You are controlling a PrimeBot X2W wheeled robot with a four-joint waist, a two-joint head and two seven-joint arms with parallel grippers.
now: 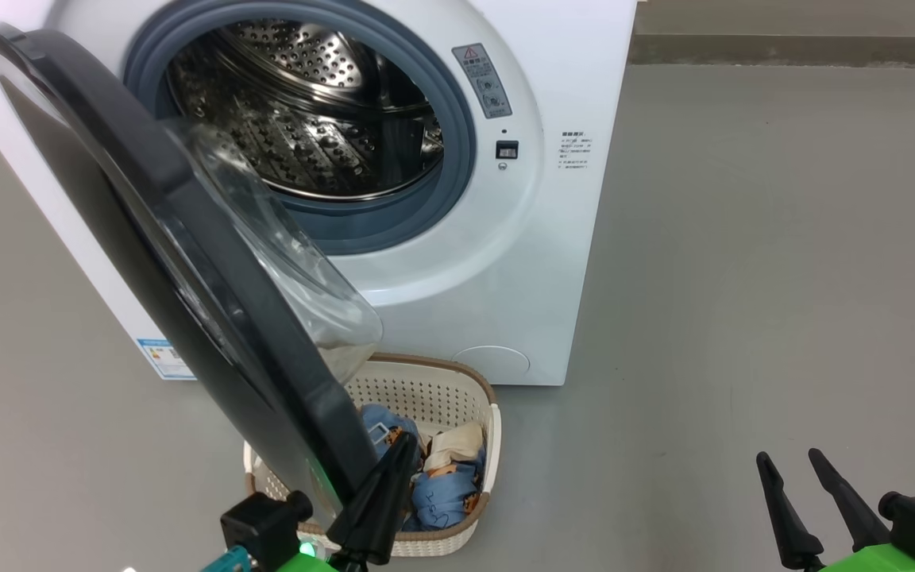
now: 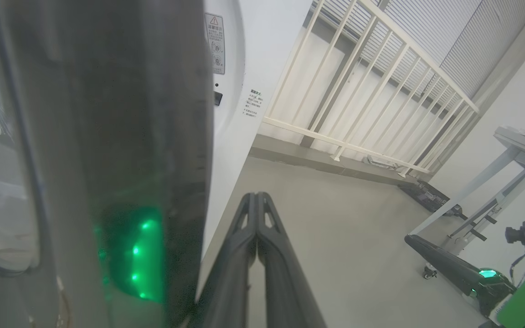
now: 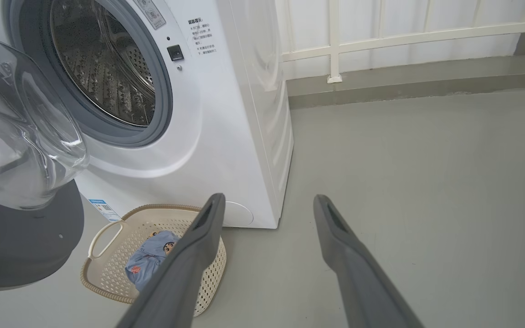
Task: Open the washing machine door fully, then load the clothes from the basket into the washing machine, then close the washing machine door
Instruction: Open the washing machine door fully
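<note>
Floor [image 3: 426, 182] smooth and grey, white railing [image 3: 334, 41] along far wall, left gripper [image 2: 257, 197] jaws closed, right gripper [image 3: 268, 198] jaws apart

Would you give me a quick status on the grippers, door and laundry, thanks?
Left gripper shut, beside the washing machine door. Right gripper open, holding nothing. Door partly open, not fully. Clothes in the basket, door overhanging it.
</note>
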